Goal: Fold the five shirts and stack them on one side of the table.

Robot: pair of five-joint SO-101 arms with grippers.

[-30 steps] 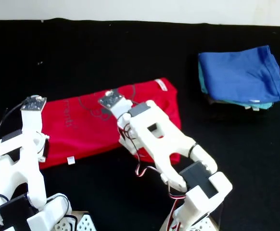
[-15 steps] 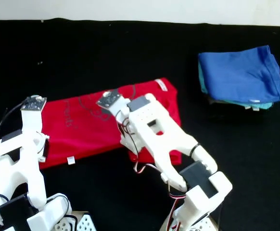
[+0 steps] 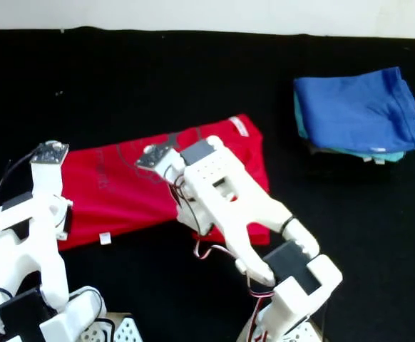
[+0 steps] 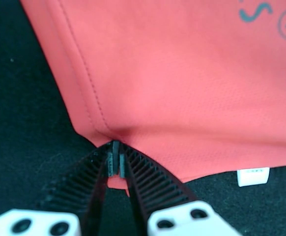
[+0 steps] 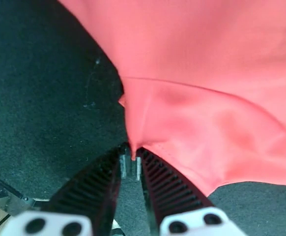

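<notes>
A black cloth covers the whole table, with a strip of pale wall along the far edge. From above, the red shirt lies flat a little toward 9 o'clock of the table's middle. It is a long band, with its long axis running from about 8 o'clock up to about 2 o'clock. The printed side faces up, a small white tag sticks out at the near edge, and a label shows at the far 2 o'clock corner.

The left gripper sits at the shirt's 8 o'clock end. Its jaws are pinched together on the corner where the stitched hem meets the near edge, and the cloth fans away from the fingertips. The white tag lies just beside that hold.

The right gripper is on the near long edge, roughly 5 o'clock of the shirt's middle. Its jaws are closed on a raised fold of red cloth, which rises into a small ridge running away from the fingers. That arm lies across the shirt's 2 o'clock half.

Well apart, at about 2 o'clock on the table, sits the stack of folded shirts. The blue shirt is on top, with a teal edge showing under it.
</notes>
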